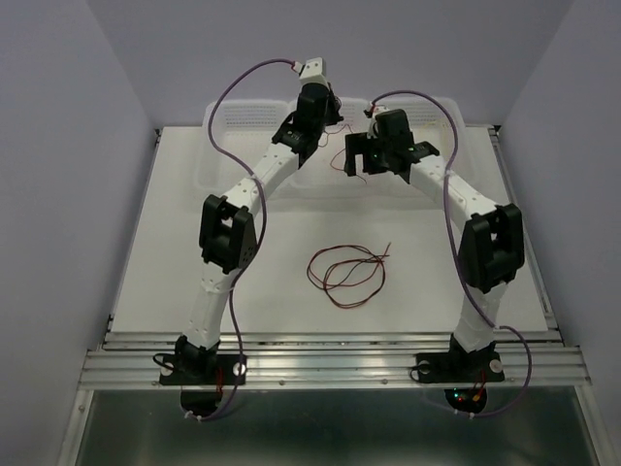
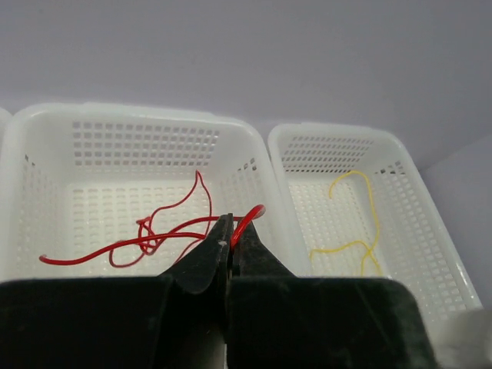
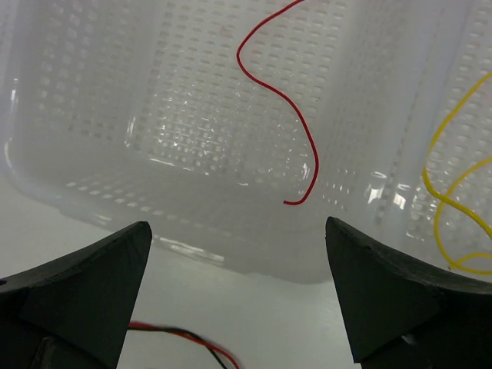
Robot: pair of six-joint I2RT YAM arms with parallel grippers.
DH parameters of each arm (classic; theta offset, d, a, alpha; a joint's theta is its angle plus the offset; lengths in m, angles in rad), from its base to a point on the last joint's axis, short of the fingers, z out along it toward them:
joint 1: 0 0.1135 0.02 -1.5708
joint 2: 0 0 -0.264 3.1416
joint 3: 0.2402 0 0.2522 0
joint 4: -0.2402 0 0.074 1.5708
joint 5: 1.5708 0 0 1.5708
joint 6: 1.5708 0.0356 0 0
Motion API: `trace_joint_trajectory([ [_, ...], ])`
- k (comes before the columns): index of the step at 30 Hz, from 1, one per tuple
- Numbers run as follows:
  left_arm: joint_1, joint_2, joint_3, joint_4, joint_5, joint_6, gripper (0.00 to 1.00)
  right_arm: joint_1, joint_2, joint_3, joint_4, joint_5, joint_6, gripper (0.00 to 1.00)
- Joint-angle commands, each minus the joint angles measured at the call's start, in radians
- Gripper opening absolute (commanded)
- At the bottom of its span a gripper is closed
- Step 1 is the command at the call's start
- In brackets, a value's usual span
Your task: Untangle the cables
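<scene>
You find nothing to read in any of the three views: no lettering, label, brand mark, number or sign is legible on anything shown.

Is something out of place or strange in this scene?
A tangled bundle of red and black cables lies on the table, outside the baskets. By contrast, a red cable and a yellow cable are in separate baskets.
</scene>
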Motion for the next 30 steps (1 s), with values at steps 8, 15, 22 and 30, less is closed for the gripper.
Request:
trace_joint_trajectory([
  [8, -0.047, -0.030, 0.062, -0.070, -0.017, 0.045, 0.99, 0.001, -0.345, -0.214, 0.041, 0.023, 0.050, 1.00],
  [15, -0.070, -0.162, 0.059, -0.190, -0.002, 0.053, 0.99, 0.001, -0.573, -0.442, 0.055, 0.178, 0.221, 1.00],
  [22, -0.177, -0.455, -0.179, -0.265, -0.023, 0.074, 0.99, 0.001, -0.843, -0.734, 0.103, 0.154, 0.382, 1.00],
  [30, -0.361, -0.763, -0.938, -0.020, 0.085, 0.100, 0.99, 0.001, -1.010, -0.911, -0.006, 0.259, 0.498, 1.00],
])
